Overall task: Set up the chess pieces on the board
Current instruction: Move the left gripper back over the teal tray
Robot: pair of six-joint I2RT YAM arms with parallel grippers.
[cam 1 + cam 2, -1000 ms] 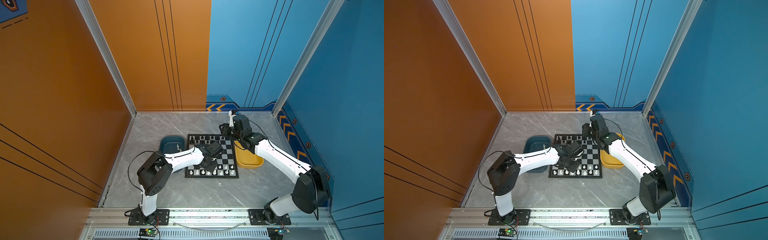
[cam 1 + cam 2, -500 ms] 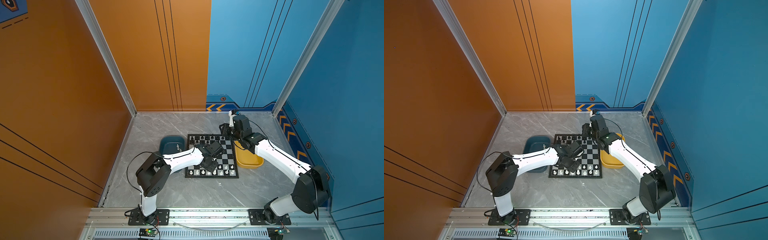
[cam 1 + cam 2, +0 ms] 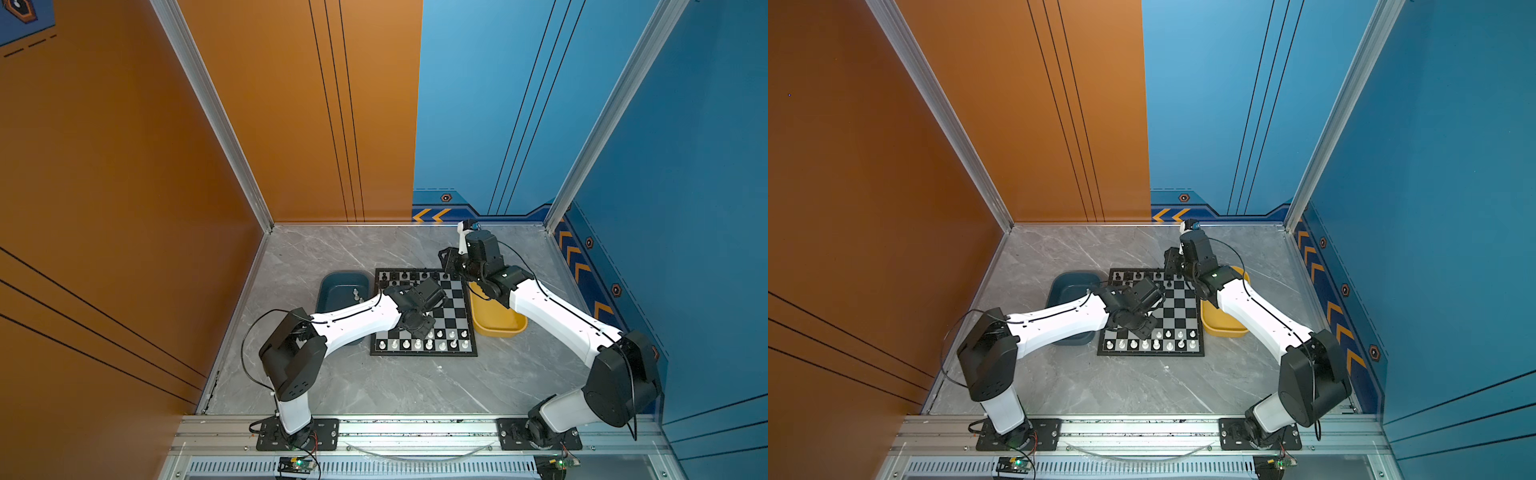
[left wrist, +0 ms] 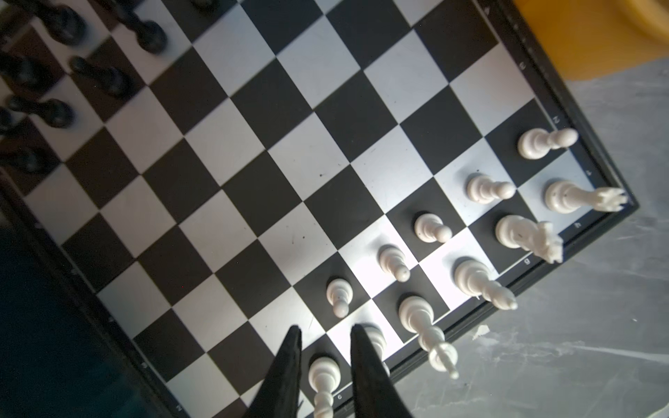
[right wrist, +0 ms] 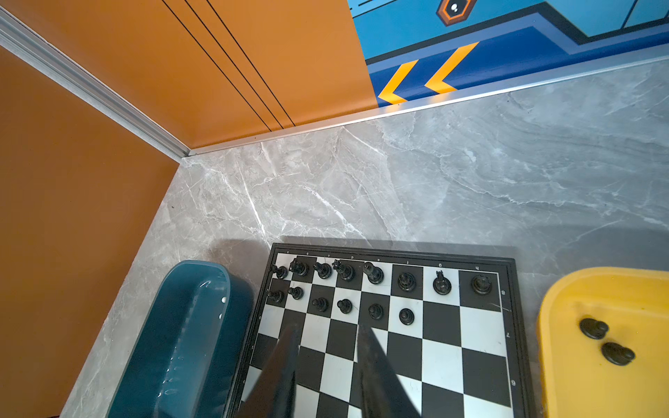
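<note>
Left hand [image 4: 325,331] hangs low over the 6 o'clock edge of the board [image 3: 424,354]. Its fingers [image 4: 286,369] are narrowly parted and raised above the white pieces. From here I see that it grips nothing.

Right hand [image 5: 327,327] floats above the board toward 1 o'clock, its fingers a little apart and holding nothing.

The board lies flat in the middle of the bench [image 3: 374,386]. White pieces [image 3: 441,344] line its 6 o'clock row. Five white pawns [image 4: 432,228] stand in the next row in, on the 3 o'clock side. Black pieces [image 5: 374,273] fill the 12 o'clock row, with six black pawns [image 5: 344,305] just in front of them.

The yellow tray [image 5: 579,391] sits just beside the board at 3 o'clock, and two loose black pieces [image 5: 593,327] lie in it. The teal tray [image 3: 336,291] sits just beside the board at 9 o'clock and holds a stray white piece [image 3: 356,294]. Whether a second lies by it I cannot tell.
</note>
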